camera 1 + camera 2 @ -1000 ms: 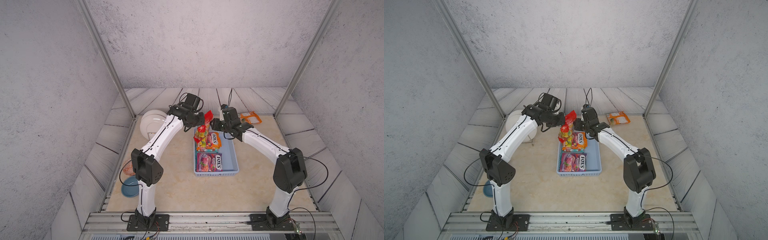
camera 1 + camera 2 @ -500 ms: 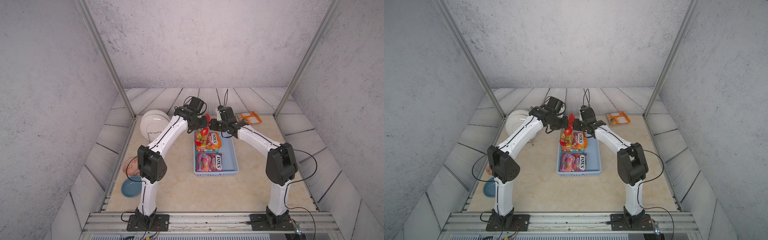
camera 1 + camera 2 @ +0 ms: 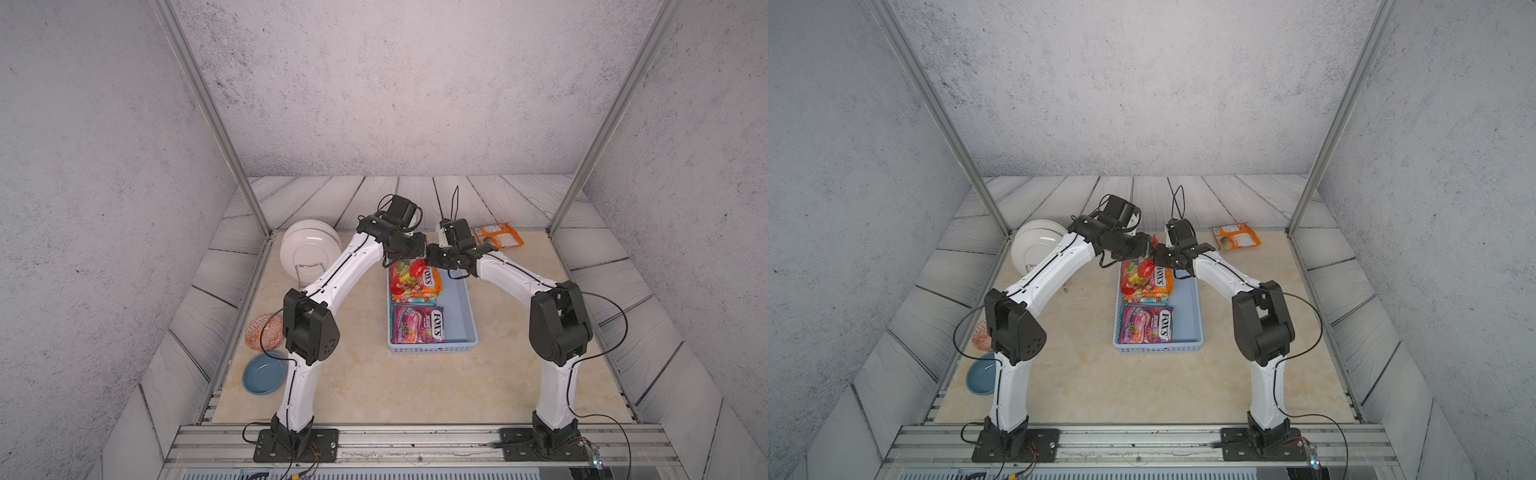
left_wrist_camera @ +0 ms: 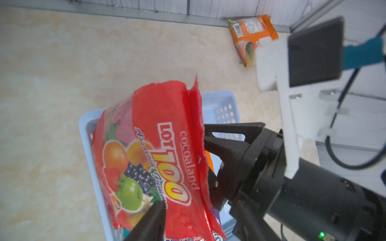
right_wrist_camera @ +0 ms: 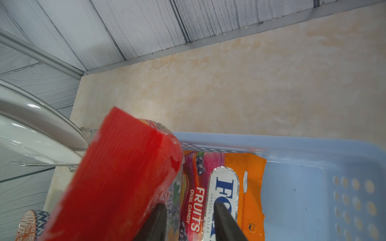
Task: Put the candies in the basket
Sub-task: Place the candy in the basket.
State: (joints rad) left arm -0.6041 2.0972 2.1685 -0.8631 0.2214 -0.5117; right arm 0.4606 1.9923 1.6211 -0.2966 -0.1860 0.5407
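Since a second ago the left arm has lowered the red bag from above the far end of the basket onto the pile there, and the left claw has gone from clamped to spread.

On the table the basket sits between the arms. A purple bag lies flat at its near end, and the pile fills its far end. The red bag leans on that pile, tilted, with its top edge above the rim at the far corner on the left arm's side. An orange bag lies on the table by the back edge, well apart from the basket, so we judge the task unfinished.

The left claw hangs over the pile with jaws apart, gripping nothing, the red bag loose just beside one finger. The right claw stands half open with nothing between its fingers, and the red bag rests against the outside of one.

We see three risks:
- The red bag is unsettled and glossy, so a finger brushing it as either claw pulls away could tip it over the rim onto the table.
- The two claws are nearly touching, so a careless retreat could knock them together.
- The orange bag lies flat, so a pinch may slide off it.
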